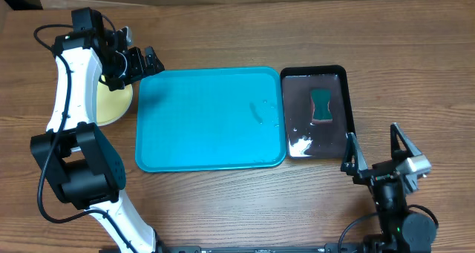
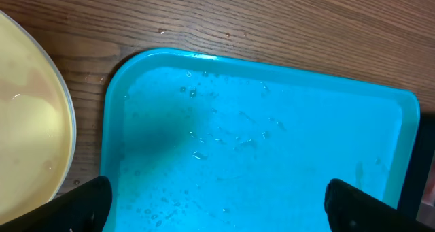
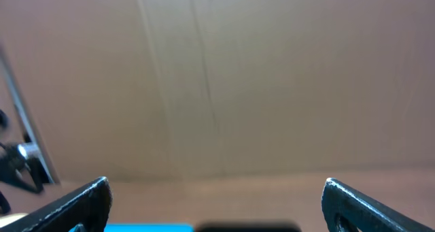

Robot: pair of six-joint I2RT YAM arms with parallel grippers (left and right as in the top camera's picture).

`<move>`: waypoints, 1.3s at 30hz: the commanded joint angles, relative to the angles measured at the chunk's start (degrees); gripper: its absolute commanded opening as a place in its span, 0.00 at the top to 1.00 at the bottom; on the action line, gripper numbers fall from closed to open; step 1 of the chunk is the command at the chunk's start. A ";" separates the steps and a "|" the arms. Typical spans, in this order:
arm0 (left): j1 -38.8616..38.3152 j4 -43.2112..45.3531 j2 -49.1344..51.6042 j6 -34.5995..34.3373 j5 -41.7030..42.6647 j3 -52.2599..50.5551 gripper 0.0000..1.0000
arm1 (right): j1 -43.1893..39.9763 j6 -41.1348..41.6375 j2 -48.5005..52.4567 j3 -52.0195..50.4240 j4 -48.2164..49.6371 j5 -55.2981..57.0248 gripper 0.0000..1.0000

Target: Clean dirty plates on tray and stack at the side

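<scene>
The turquoise tray (image 1: pixel 208 134) lies mid-table with only water droplets on it; it also shows in the left wrist view (image 2: pixel 272 164). The pale yellow plate (image 1: pixel 115 104) sits on the table left of the tray, partly under my left arm; its rim shows in the left wrist view (image 2: pixel 30 137). The white and light blue plates are not in view. My left gripper (image 1: pixel 143 66) is open and empty above the tray's far left corner (image 2: pixel 217 208). My right gripper (image 1: pixel 375 145) is open and empty near the front right of the table (image 3: pixel 217 205).
A glossy black tray (image 1: pixel 346 104) stands right of the turquoise tray, wet, with a teal sponge (image 1: pixel 321 106) in it. A cardboard wall (image 3: pixel 217 75) runs along the far side of the table.
</scene>
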 commanded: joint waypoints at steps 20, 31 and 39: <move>-0.31 0.02 0.28 1.49 -1.03 -0.22 0.00 | -0.02 -0.81 -0.63 -0.66 -15.93 6.71 0.00; -0.31 0.02 0.28 1.49 -1.09 -0.22 0.00 | -0.09 -0.81 -0.63 -0.66 -15.96 6.71 0.00; -0.31 0.02 0.28 1.49 -1.09 -0.22 0.00 | -0.09 -0.81 -0.63 -0.66 -15.93 6.71 0.00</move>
